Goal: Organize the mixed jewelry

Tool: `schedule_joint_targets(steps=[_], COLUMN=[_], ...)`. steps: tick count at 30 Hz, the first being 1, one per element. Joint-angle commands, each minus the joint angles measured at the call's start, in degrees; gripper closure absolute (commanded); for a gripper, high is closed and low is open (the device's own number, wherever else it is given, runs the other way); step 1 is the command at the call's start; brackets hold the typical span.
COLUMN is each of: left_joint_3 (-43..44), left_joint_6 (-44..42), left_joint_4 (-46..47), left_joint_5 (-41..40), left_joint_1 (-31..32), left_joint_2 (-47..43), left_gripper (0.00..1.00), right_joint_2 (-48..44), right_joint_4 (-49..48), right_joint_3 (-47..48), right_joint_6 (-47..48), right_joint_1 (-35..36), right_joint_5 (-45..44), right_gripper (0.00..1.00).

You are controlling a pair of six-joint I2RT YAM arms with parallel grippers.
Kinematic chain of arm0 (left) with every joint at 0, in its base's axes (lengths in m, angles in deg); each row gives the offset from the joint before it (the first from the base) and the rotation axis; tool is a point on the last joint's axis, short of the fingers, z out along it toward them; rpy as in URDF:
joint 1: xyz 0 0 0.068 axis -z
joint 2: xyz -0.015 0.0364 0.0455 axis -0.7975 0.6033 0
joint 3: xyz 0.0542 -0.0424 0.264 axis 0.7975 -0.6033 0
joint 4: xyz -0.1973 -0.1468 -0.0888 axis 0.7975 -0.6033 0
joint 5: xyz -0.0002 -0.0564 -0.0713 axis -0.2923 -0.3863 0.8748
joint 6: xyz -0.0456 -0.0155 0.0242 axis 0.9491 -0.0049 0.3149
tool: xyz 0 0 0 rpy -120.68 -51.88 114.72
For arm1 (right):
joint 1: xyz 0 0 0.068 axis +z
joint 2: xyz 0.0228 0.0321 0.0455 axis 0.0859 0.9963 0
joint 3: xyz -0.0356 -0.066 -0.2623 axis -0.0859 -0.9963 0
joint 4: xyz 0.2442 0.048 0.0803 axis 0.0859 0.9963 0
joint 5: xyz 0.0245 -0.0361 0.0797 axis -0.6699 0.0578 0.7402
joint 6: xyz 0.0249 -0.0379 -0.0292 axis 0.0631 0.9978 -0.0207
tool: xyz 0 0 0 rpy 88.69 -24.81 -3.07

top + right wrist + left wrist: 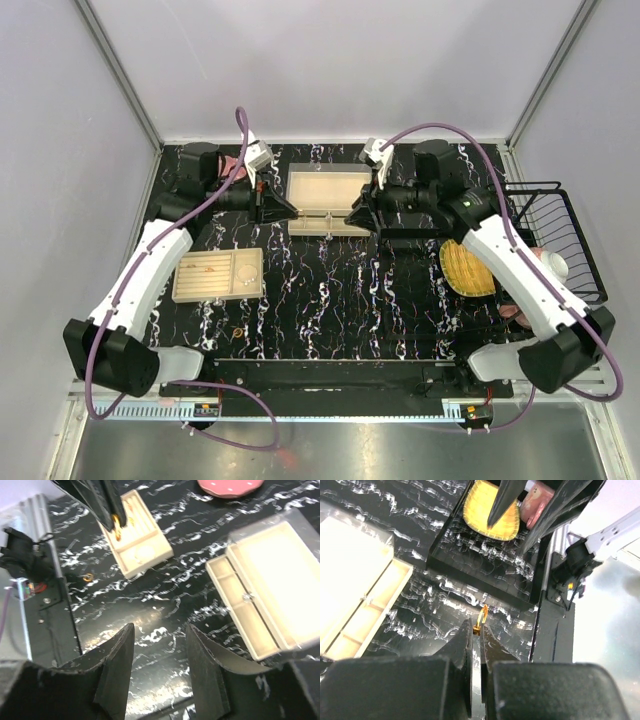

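One orange-gold ring (pixel 481 619) sat pinched in the left tool (pixel 476 630), up off the desk (pixel 420 605); right tool (pixel 160 630) hung half-open, empty. Next up, I'd guess, was a careful drop into the beige tray (pixel 215 295).

No readable text, label, brand or number in any view; white squiggles on the black tabletop (pixel 330 290) form no letters; small yellow tag (pixel 568 594) on an arm base, too small to read
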Motion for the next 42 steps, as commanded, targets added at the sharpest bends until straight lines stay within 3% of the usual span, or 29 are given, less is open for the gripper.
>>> schedule_joint_targets(steps=[1,8,13,22,28,32,42], left_joint_3=[1.0,1.61,1.44,-7.35,-8.32,-11.04,-14.21], left_joint_6=[-13.46,-33.39,-42.2,-58.81,-68.92,-80.06,-87.12], left_joint_4=[-11.14,-31.16,-37.95,-37.44,-36.82,-34.8,-31.29], left_joint_5=[-5.89,-18.72,-29.25,-42.89,-45.44,-47.39,-48.18], left_joint_1=[-1.46,-3.13,-6.03,-12.52,-19.47,-24.22,-30.82], left_joint_2=[-4.07,-6.01,-8.11,-8.04,-3.74,-2.59,4.44], left_gripper=[1.0,1.0,1.0,1.0,1.0,1.0,1.0], right_joint_2=[-4.88,-7.26,-6.92,-6.83,-6.12,-5.77,-5.07], right_joint_4=[2.85,-0.57,0.04,-4.26,-9.89,-9.98,-9.81], right_joint_3=[-2.55,-9.66,-12.13,-20.47,-27.06,-27.51,-27.78], right_joint_6=[5.66,5.21,7.06,9.34,10.48,11.28,11.55], right_joint_1=[-0.63,-1.07,-1.07,-1.77,-4.49,-6.07,-6.25], right_joint_5=[-11.8,-20.71,-23.61,-23.44,-21.06,-21.33,-20.63], right_gripper=[0.48,0.49,0.49,0.5,0.52,0.52,0.53])
